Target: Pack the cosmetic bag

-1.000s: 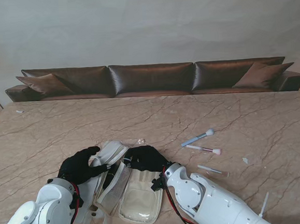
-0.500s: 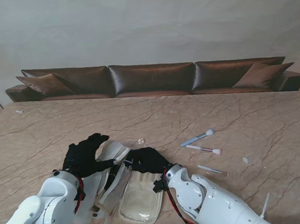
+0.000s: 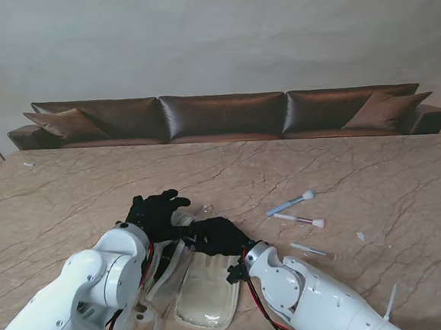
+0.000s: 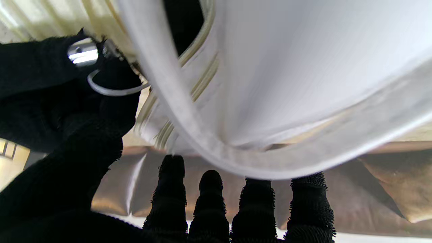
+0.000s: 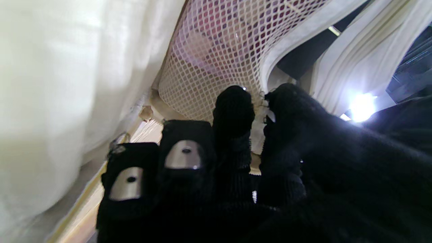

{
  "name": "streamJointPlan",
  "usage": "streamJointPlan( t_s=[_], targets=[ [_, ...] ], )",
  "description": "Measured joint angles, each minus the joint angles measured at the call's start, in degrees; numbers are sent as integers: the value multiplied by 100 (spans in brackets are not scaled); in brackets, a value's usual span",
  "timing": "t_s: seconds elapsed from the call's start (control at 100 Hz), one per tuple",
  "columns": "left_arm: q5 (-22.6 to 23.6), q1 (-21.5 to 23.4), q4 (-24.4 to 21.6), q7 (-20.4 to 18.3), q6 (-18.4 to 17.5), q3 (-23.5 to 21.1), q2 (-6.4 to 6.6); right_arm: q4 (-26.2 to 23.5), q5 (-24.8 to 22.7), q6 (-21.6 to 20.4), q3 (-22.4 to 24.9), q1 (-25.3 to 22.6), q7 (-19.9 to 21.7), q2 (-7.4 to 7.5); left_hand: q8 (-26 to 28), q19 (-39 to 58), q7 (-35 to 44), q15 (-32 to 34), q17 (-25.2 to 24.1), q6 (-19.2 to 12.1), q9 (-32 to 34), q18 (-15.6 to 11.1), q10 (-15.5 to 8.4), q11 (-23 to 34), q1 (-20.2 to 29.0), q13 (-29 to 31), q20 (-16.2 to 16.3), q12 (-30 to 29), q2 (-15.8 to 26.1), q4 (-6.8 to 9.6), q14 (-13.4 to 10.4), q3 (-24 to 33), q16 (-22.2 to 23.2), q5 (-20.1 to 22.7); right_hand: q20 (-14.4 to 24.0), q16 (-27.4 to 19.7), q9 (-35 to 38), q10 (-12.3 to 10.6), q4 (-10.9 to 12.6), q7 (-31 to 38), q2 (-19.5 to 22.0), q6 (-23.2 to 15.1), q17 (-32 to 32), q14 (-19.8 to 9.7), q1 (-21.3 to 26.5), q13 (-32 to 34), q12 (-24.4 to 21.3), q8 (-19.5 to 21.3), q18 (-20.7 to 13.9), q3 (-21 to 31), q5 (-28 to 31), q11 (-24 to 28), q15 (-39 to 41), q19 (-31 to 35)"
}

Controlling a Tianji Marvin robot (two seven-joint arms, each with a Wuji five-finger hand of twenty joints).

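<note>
1. Cream fabric cosmetics bag (image 3: 204, 292), unfolded flat with a clear vinyl pocket facing up. It lies at the near edge of the beige marble table (image 3: 70, 192), between the two arms. Judged to be laid open so its pockets can be reached for loading.

2. White mesh pocket panel (image 5: 222, 50) of the same bag. Seen close in the right wrist view, with something pinkish showing through the netting; what it is cannot be told.

3. Right hand (image 3: 214, 234), black-gloved. Rests on the bag's far part with its fingertips (image 5: 233, 101) drawn together against the mesh edge, seemingly pinching it, probably to hold that pocket steady or open.

4. Left hand (image 3: 154, 211), black-gloved. Sits at the bag's far left corner, fingers (image 4: 211, 189) straight and apart, gripping nothing visible. A white strap loop (image 4: 189, 135) arcs close in front of its camera.

5. Blue-handled brush (image 3: 290, 203), pink-tipped white brush (image 3: 301, 220) and a slim clear-handled tool (image 3: 310, 250). Loose on the marble right of the bag, well apart from it, apparently awaiting packing.

6. Brown leather sofa (image 3: 224, 115), beyond the table's far edge.
</note>
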Motion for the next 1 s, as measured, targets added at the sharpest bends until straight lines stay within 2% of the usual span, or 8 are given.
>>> streamJointPlan(
  t_s=[0.13,0.25,0.36,0.53,0.61,0.73,0.87,1.0],
  targets=[
    [-97,-313,137,-397,80,187,53,23,-31,-16,-4,7,-49,-2,167,22,397,40,98,-161,107,7,-1,166,160,200,69,59,209,115,14,442,138,434,0,1,-1,0,0,-13,33,0,0,0,0,0,0,7,-1,0,0,0,-1,0],
    [-65,-483,224,-440,199,329,72,43,-25,-28,-4,13,-58,-5,286,879,864,299,575,-176,555,-86,-6,430,472,481,477,211,253,99,45,634,616,787,0,1,-1,0,0,-17,45,0,-1,0,0,-2,0,40,-1,0,0,0,-2,0],
    [-48,-597,350,-361,220,426,70,67,-14,-55,-4,26,-59,-12,430,1834,1343,575,1205,-225,1276,-172,-9,815,1009,833,906,546,110,-456,222,634,1108,1036,0,8,-1,0,0,-18,46,0,-5,0,0,-5,1,41,0,0,0,0,-2,0],
    [-57,-904,529,-638,181,601,84,76,-12,-61,-8,43,-63,-14,428,2779,1862,1147,1959,-264,1789,-378,-206,1166,1166,1061,1119,1439,-233,-613,439,624,2004,1180,0,9,-1,0,0,-19,48,0,-9,0,0,-24,3,42,-1,0,0,0,-4,0],
    [-78,-1046,579,-798,148,675,109,77,-13,-57,-4,44,-98,-21,427,3134,2635,1549,2174,-311,2285,-409,-206,971,1591,1301,1124,3068,-459,-795,593,325,2454,1459,0,10,-2,-1,0,-19,48,0,-9,0,0,-28,52,42,-1,0,0,1,-4,0],
    [-136,-1119,699,-729,103,726,115,107,-14,-56,-30,71,-103,-32,1650,3522,3325,2164,2544,-600,3065,-412,-207,865,1695,1835,1124,4324,-502,-898,743,-36,2805,1500,0,12,-3,-1,0,-19,48,0,-9,0,0,-29,55,43,-1,0,0,1,-5,0],
    [-261,-1151,800,-665,134,734,115,166,-3,-57,-60,112,-111,-57,2781,4122,3636,2625,3212,-622,3517,-395,-206,1085,1801,2493,1041,4532,-441,-1093,823,-301,2821,1497,0,15,-3,-1,0,-19,48,0,-10,0,0,-29,56,44,-1,0,0,1,-5,0],
    [-266,-1167,861,-766,-25,673,115,168,45,-50,-82,124,-93,-62,3049,4214,4145,2922,3555,-637,3564,-359,-207,1536,1869,2806,687,4532,-376,-1267,823,-426,2821,1321,0,46,-4,-1,0,-19,48,0,-10,0,0,-29,56,44,-1,0,0,1,-6,0]
  ],
)
